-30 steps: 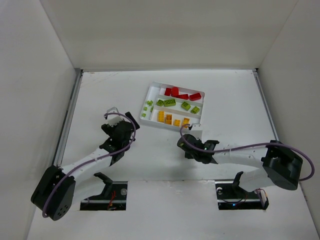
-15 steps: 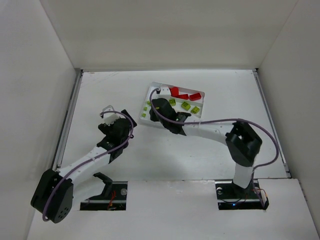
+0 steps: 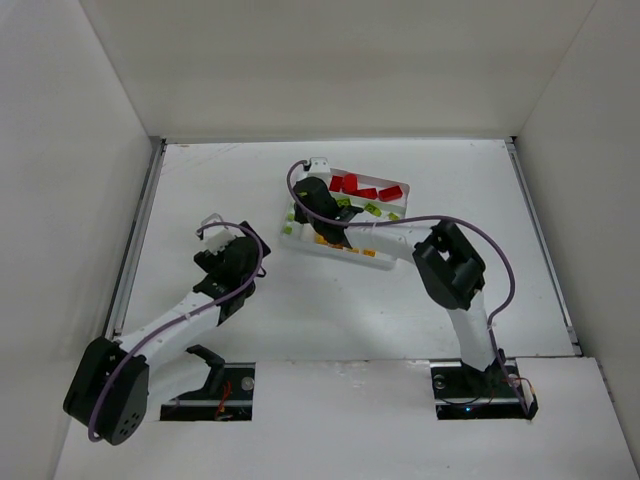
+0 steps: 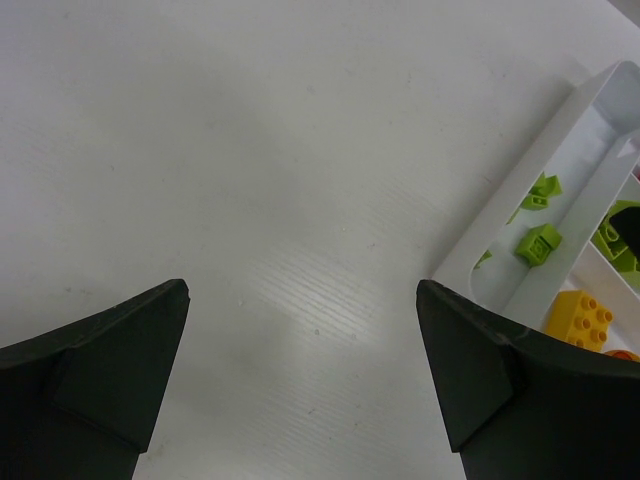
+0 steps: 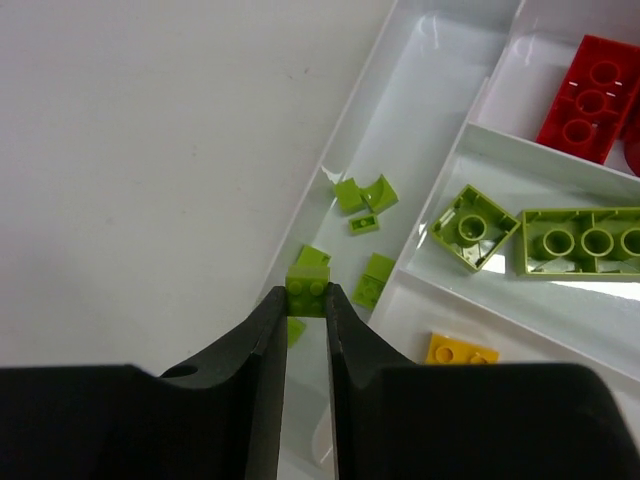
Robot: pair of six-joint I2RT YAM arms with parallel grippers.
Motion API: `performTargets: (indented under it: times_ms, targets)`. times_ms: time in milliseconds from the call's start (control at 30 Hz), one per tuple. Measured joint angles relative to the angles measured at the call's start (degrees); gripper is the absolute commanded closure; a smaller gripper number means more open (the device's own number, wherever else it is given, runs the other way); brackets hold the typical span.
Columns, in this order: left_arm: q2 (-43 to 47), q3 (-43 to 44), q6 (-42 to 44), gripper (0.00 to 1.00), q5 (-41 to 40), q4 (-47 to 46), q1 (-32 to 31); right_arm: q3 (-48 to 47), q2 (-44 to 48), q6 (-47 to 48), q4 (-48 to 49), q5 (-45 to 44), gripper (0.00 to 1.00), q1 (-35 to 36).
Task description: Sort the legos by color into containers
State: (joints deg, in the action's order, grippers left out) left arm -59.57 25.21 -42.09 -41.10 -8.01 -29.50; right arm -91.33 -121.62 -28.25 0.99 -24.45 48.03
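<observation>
My right gripper [image 5: 306, 298] is shut on a small lime green lego [image 5: 308, 287] and holds it over the narrow end slot of the white tray [image 5: 345, 118]. Small green pieces [image 5: 363, 194] lie in that slot. Larger green legos [image 5: 474, 228] fill the middle container, red legos [image 5: 590, 98] the far one, and yellow legos [image 5: 460, 352] the near one. From above, the right gripper [image 3: 303, 204] covers the left end of the tray [image 3: 335, 250]. My left gripper [image 4: 302, 300] is open over bare table, left of the tray [image 4: 520, 190].
White walls enclose the table on the left, back and right. A metal rail [image 3: 135, 250] runs along the left edge. The right arm's elbow [image 3: 448, 265] stands near the tray's front right corner. Purple cables loop along both arms.
The right arm has swung from in front of the tray up over it to its left end. The left arm has drifted slightly left, still open.
</observation>
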Motion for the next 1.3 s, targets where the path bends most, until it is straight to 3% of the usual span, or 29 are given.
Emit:
performTargets:
  times_ms: [200, 567, 667, 867, 1033, 1133, 1300]
  targets:
    - [-0.8, 0.0, -0.1, 0.0, 0.5, 0.2, 0.8, -1.9, 0.0, 0.0, 0.0, 0.1, 0.58, 0.0]
    - [-1.8, 0.0, -0.2, 0.0, 2.0, 0.2, 2.2, 1.6, 2.3, 0.2, 0.7, -0.2, 0.58, 0.0]
    - [-2.3, 0.0, -0.2, 0.0, 2.0, 0.2, 2.3, 7.7, 8.1, 0.4, 1.3, -0.6, 0.64, 0.0]
    - [-4.5, 0.0, -0.2, 0.0, 2.0, 1.1, 3.0, 24.4, 28.3, 1.4, 6.6, -2.4, 0.91, 0.0]
    - [-4.6, 0.1, -0.2, 0.0, 2.0, 2.1, 3.4, 40.9, 46.3, 1.5, 10.3, -7.8, 0.94, 0.0]
    - [-4.6, 0.3, -0.2, 0.0, 2.0, 2.8, 4.1, 51.8, 56.2, -0.1, 9.8, -11.8, 0.86, 0.0]
    - [-4.7, 0.5, -0.1, 0.0, 1.9, 3.2, 4.3, 64.8, 69.4, -5.8, 5.6, -16.9, 0.55, -1.6]
